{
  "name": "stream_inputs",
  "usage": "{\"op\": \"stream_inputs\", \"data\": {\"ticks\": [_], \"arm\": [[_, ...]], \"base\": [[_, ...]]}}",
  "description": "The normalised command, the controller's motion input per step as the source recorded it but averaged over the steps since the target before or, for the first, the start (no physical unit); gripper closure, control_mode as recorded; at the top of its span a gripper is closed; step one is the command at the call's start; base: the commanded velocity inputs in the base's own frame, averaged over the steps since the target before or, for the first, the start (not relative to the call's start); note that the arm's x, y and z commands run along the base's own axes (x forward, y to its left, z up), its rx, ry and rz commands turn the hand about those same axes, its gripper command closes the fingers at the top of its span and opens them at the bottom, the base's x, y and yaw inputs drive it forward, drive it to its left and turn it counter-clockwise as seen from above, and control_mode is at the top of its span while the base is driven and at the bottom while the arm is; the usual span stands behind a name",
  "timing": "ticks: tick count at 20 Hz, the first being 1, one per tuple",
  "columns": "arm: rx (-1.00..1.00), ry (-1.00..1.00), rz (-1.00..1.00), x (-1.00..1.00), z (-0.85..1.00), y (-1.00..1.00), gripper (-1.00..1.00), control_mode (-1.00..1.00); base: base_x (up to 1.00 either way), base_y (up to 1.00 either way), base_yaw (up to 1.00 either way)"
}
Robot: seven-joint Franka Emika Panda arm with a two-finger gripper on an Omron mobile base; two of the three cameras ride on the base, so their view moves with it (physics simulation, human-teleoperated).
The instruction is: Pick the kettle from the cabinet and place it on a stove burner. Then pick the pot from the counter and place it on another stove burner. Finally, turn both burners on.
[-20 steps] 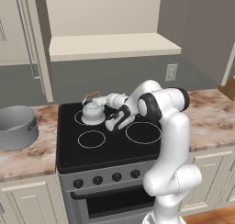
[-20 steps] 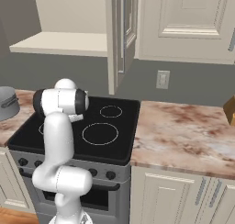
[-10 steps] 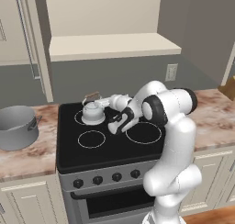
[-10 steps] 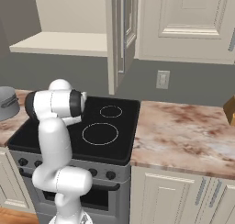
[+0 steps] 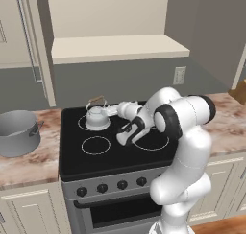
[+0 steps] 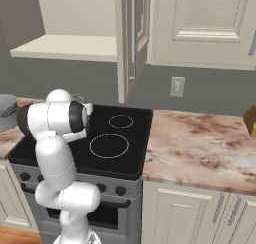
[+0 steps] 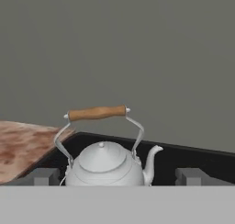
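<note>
On the black stove top (image 5: 115,156) of a rendered kitchen, the kettle (image 5: 97,117) stands upright on the rear-left burner, its wooden-topped wire handle arched above the lid. The robot's hand (image 5: 126,136) now sits apart from it, out over the middle of the cooktop between the burners; a second ago the hand was close against the kettle's side, and half a second ago it had begun to draw clear. In the hand view the kettle (image 7: 108,163) stands free ahead, spout to the right, with the two dark fingertips (image 7: 41,176) spread wide on either side at the bottom edge and nothing between them: the hand is open and empty.

The kettle itself has not shifted across the three moments, which suggests the release was clean and the first part of the job, moving the kettle from the cabinet (image 5: 117,48) to a burner, is done. The cabinet's beige shelf is bare.

The pot (image 5: 18,132) waits on the marble-look surface (image 5: 29,163) to the left of the stove, well apart from the hand; its edge (image 6: 7,111) also shows at the far left of the right base view. Reaching it looks like the next step, and likely calls for a wide swing left, passing near the kettle without clipping its handle. Three burners are free for it, the front-left ring (image 5: 95,145) nearest. The knobs (image 5: 113,186) along the stove front appear untouched, so the burners probably remain off.
</note>
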Motion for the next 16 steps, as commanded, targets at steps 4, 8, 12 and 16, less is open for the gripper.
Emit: {"op": "stream_inputs", "data": {"ticks": [4,8,12,16], "arm": [[0.00,0.00,0.00,-0.25,-0.25,0.00,-1.00,-1.00],[0.00,0.00,0.00,-0.20,-0.30,0.00,-1.00,-1.00],[0.00,0.00,0.00,-0.15,-0.34,0.00,-1.00,-1.00],[0.00,0.00,0.00,-0.05,-0.38,0.00,-1.00,-1.00]], "base": [[0.00,0.00,0.00],[0.00,0.00,0.00],[0.00,0.00,0.00],[0.00,0.00,0.00]]}}
